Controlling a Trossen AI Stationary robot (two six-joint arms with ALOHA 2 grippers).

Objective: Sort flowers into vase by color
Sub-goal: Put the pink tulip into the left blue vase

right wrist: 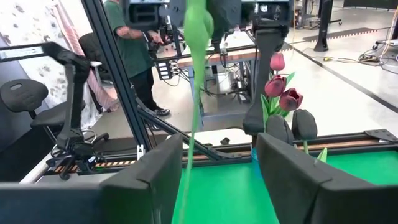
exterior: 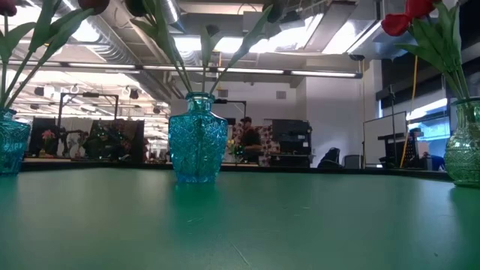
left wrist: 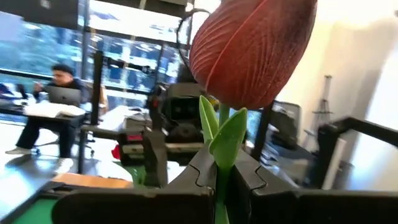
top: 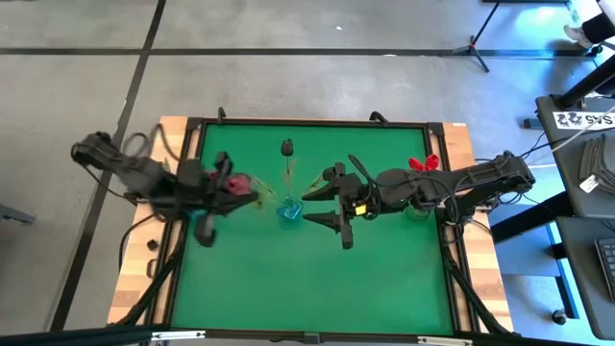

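Observation:
My left gripper [top: 242, 188] is at the table's left, shut on a pink-maroon tulip [left wrist: 252, 50]. A blue glass vase [top: 288, 210] stands mid-table and holds a near-black tulip [top: 286, 147]; it also shows in the low view [exterior: 196, 139]. My right gripper [top: 325, 206] is open just right of that vase. In the right wrist view a green stem [right wrist: 196, 93] shows between its fingers [right wrist: 214, 186] without touching them. Red tulips [top: 423, 162] stand in a clear vase [exterior: 465, 146] at the right. My left gripper pinches the tulip's green stem [left wrist: 222, 163] between its two fingers, just below the head and where two narrow leaves [left wrist: 227, 134] rise. The head stands out beyond the fingertips [left wrist: 200, 174]. The lower stem shows between the fingers.
A second blue vase [exterior: 11, 142] with leafy stems shows at the low view's left edge. More pink-maroon and dark tulips [right wrist: 283, 93] show beyond my right gripper. The green mat [top: 317, 279] is bare toward the near edge. People sit at desks in the room behind.

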